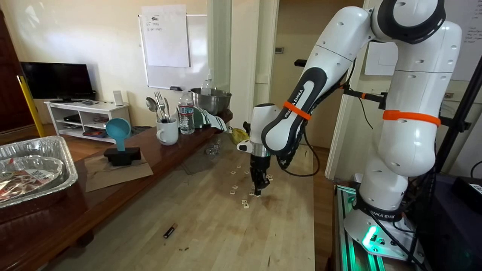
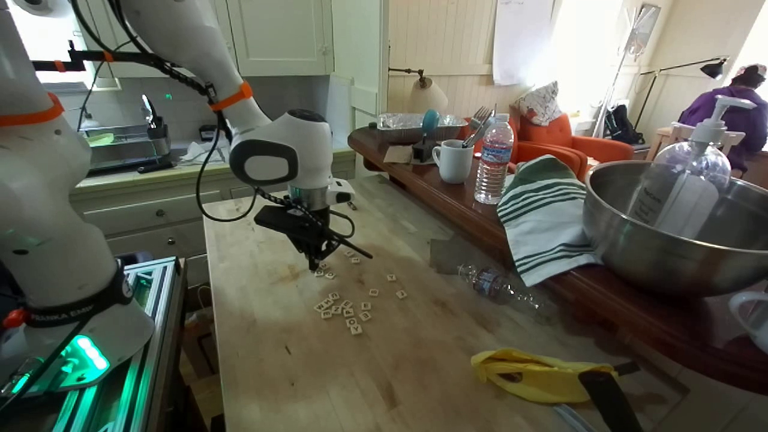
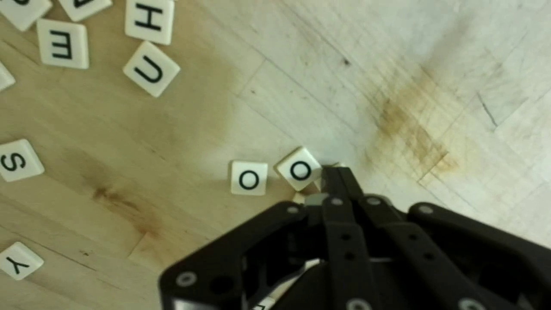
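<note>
My gripper points down at the wooden table, its two dark fingertips pressed together with nothing seen between them. A cream letter tile with an O lies turned at an angle right beside the fingertips; whether they touch is unclear. Left of it is another O tile. A further tile is mostly hidden behind the fingers. Farther off in the wrist view lie the U tile, H tile, E tile, S tile and Y tile. Both exterior views show the gripper low among scattered tiles.
A battery lies on the table. Along one side runs a raised dark wood counter with a mug, water bottle, steel bowl and foil tray. A clear bottle and yellow bag rest on the table.
</note>
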`<action>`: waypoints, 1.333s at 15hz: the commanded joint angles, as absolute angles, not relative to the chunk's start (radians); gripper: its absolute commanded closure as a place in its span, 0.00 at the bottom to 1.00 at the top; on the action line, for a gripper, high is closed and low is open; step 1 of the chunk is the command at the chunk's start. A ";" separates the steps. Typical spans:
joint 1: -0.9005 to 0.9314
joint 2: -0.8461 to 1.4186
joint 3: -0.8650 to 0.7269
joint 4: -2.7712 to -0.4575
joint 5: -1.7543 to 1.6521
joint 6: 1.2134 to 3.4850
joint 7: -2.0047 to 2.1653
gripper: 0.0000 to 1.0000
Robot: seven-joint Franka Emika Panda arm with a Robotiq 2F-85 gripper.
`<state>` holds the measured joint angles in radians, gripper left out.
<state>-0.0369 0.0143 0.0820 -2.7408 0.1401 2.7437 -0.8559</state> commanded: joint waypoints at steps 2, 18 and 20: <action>-0.030 0.080 0.044 -2.759 0.069 2.718 -0.796 1.00; -0.009 0.023 0.058 -2.748 0.443 2.768 -1.103 1.00; -0.006 0.020 0.058 -2.748 0.450 2.774 -1.111 1.00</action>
